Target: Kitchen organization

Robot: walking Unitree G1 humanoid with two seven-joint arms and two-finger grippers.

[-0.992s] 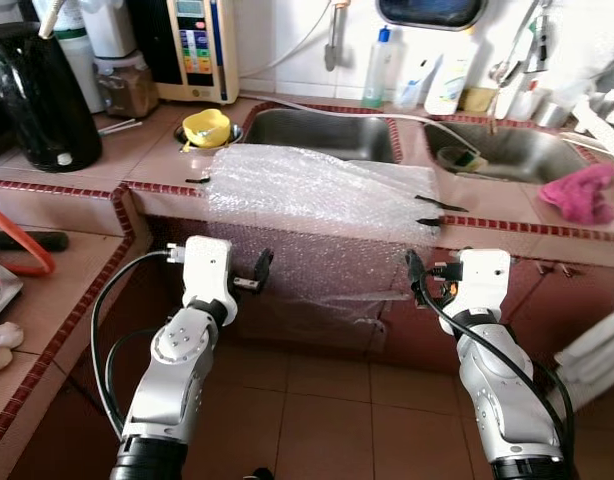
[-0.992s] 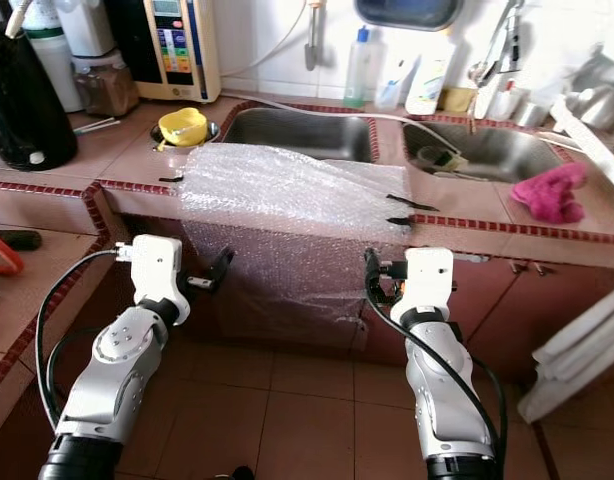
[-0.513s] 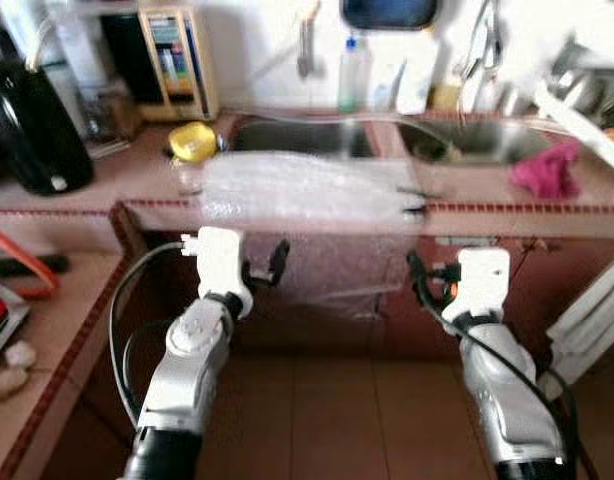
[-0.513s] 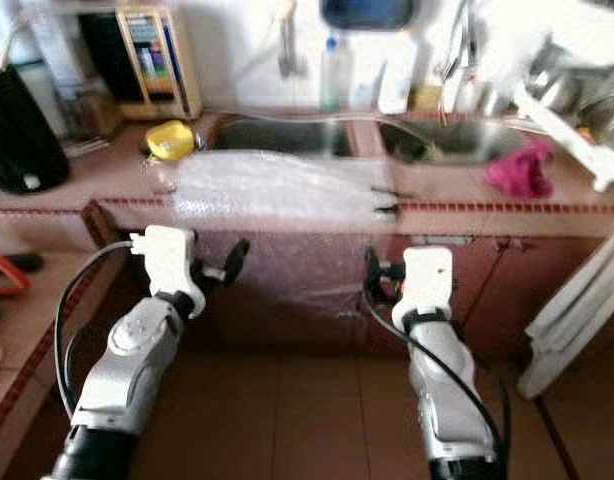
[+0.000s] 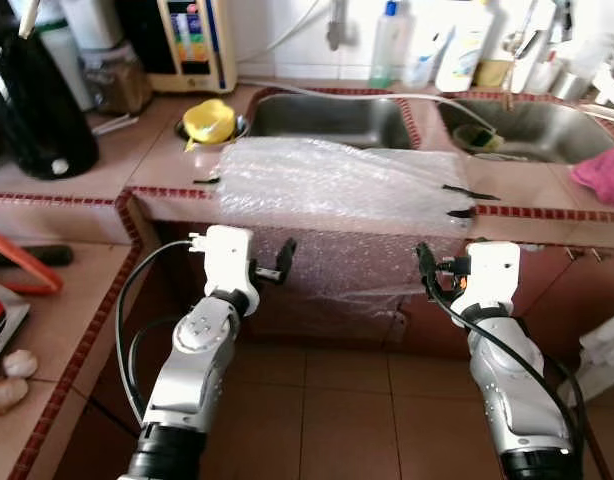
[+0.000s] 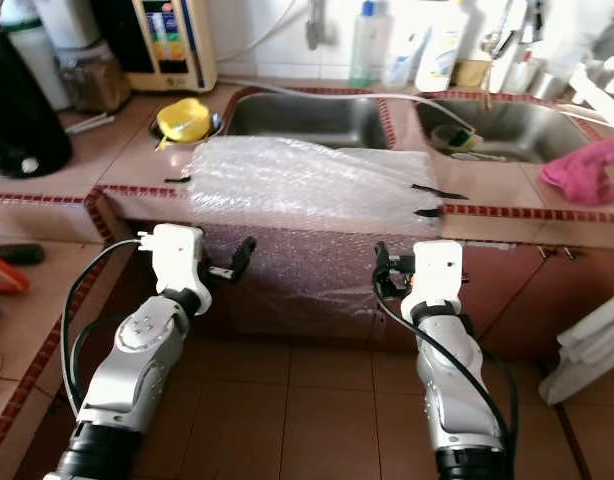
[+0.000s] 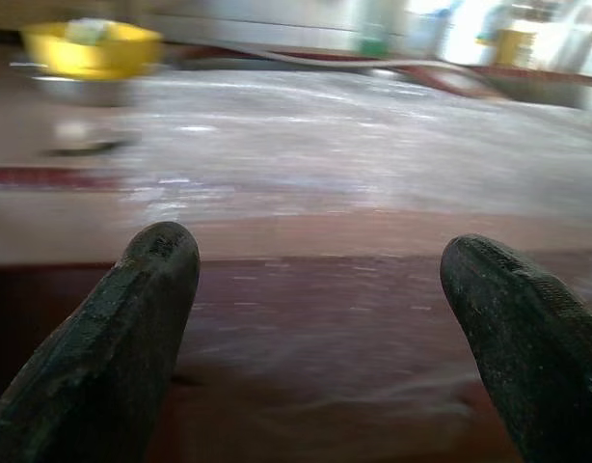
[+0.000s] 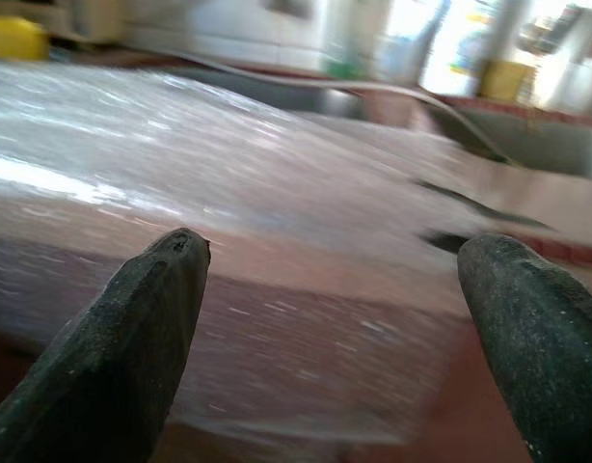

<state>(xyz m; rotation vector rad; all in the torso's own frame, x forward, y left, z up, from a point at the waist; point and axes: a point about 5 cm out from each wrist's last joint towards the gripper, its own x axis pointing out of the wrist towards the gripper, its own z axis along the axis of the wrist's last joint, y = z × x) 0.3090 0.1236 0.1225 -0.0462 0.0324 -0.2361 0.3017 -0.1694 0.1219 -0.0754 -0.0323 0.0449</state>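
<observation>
Two hands, left hand [image 5: 279, 262] and right hand [image 5: 425, 272] spread empty, crinkly translucent bubble wrap [image 5: 337, 185] draping tiled counter [image 5: 67, 190].

Two silver jointed arms, white wrist blocks, looping black cables, black-fingered left claw [image 5: 277, 262].

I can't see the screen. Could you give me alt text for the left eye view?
A sheet of bubble wrap drapes over the front edge of a tiled kitchen counter before a double sink. Below it, the left gripper and right gripper are raised, fingers open. A yellow bowl sits nearby.
</observation>
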